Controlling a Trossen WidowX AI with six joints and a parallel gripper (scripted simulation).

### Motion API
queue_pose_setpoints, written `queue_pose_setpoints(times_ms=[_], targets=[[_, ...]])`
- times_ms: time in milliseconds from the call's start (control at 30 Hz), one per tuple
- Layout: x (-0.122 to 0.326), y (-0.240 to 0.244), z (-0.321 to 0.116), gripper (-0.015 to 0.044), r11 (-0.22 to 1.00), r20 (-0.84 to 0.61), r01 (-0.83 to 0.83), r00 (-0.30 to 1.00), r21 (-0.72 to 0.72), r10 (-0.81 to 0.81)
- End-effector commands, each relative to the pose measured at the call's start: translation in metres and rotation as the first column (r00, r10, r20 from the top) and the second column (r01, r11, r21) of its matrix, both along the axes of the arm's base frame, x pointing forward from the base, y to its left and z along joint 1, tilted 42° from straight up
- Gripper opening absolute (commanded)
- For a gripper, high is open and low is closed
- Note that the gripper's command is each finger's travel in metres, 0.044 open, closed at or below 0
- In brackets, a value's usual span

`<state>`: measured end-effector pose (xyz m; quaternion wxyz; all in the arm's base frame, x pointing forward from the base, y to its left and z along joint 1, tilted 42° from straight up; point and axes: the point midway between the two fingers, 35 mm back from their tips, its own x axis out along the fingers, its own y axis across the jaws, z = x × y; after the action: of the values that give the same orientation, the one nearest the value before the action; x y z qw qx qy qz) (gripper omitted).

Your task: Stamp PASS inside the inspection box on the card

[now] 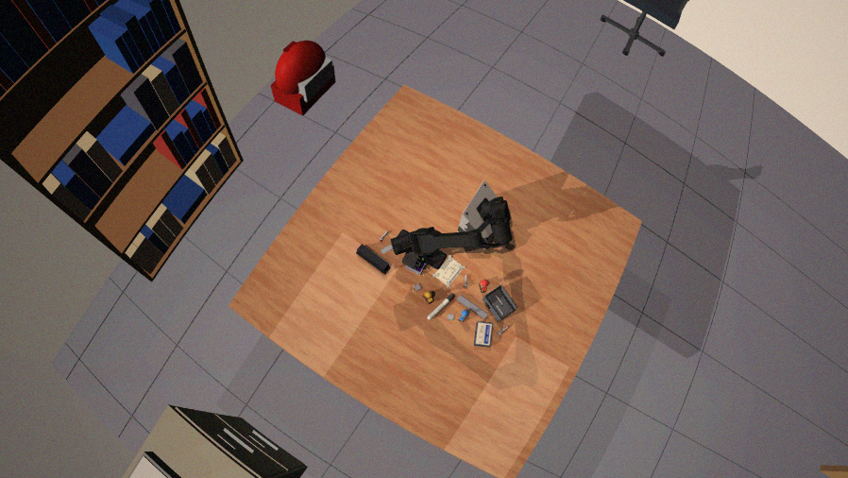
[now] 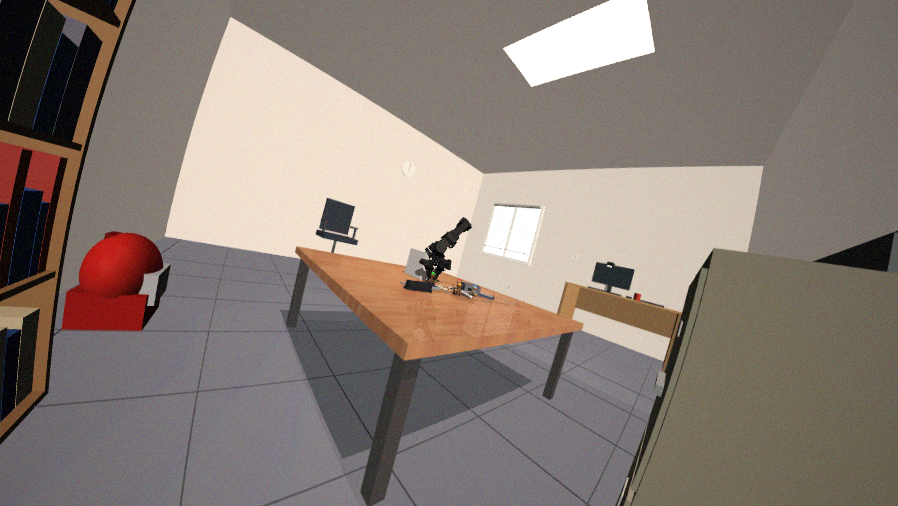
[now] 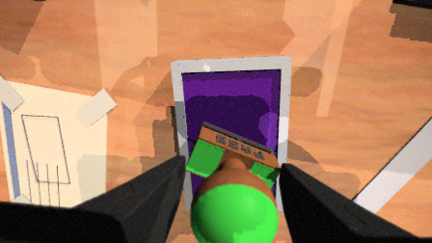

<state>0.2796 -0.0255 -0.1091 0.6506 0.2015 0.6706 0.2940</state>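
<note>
My gripper is shut on the PASS stamp, which has a green knob, a brown body and green side blocks. The stamp is over the near part of the purple ink pad, turned at an angle to the pad's frame. I cannot tell whether its face touches the ink. The cream card lies left of the pad in the wrist view. A thin outlined box on it shows no print inside. The arm hides the stamp in the top view.
A black cylinder lies beyond the pad. A white marker, a grey bar, a yellow piece, a red piece, a dark tray and a blue-and-white labelled box are on the card's other side.
</note>
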Motion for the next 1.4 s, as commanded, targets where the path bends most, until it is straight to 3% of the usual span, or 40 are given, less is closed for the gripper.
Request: queue_pose_setpoints(times_ms=[0,1200,1367], targets=[[0.002,-0.002,0.002,0.0,1.0,0.007,-0.003,1.0,-0.003,0.003],[0.005,-0.034,0.038,0.0,1.0,0.006,-0.003,1.0,-0.005,0.003],[0.004,-0.027,0.046,0.0,0.997,-0.058,0.071,0.996,-0.014,-0.072]])
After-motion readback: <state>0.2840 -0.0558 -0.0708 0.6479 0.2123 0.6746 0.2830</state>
